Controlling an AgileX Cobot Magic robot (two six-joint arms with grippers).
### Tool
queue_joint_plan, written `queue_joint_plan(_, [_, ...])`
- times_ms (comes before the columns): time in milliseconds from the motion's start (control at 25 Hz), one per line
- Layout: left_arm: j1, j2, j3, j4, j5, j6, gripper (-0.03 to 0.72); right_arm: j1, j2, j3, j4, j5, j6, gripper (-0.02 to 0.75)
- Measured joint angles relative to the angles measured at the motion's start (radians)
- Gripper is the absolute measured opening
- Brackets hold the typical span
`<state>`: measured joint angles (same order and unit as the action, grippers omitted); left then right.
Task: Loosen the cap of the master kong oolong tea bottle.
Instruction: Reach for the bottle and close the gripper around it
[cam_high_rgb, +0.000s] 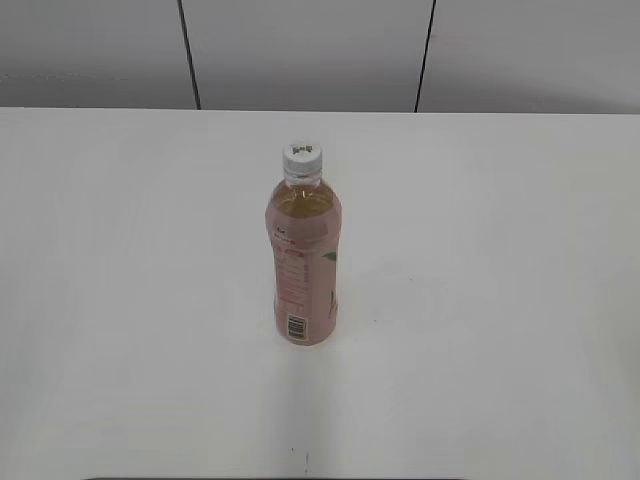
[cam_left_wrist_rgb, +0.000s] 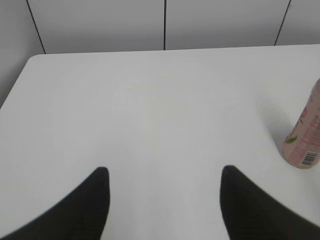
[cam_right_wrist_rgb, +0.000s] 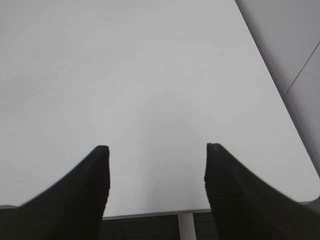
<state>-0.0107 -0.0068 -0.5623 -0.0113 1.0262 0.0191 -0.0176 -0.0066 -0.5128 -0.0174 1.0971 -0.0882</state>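
The master kong oolong tea bottle (cam_high_rgb: 303, 265) stands upright in the middle of the white table (cam_high_rgb: 480, 300), amber tea inside, pale pink label with a barcode. Its white cap (cam_high_rgb: 301, 157) sits on the neck. The bottle's lower part also shows at the right edge of the left wrist view (cam_left_wrist_rgb: 306, 135). My left gripper (cam_left_wrist_rgb: 165, 172) is open and empty above bare table, well left of the bottle. My right gripper (cam_right_wrist_rgb: 157, 148) is open and empty over the table near an edge. Neither gripper shows in the exterior view.
Grey wall panels with dark seams (cam_high_rgb: 188, 55) stand behind the table. The table's rounded corner (cam_left_wrist_rgb: 32, 57) shows in the left wrist view. In the right wrist view the table edge (cam_right_wrist_rgb: 200, 212) and a white leg (cam_right_wrist_rgb: 186, 227) show over dark floor.
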Motion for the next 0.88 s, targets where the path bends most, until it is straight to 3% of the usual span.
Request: queue_joint_plan(880, [0.000, 0.000, 0.000, 0.000, 0.000, 0.000, 0.433, 0.000, 0.000, 0.000, 0.000, 0.000, 0.000, 0.459])
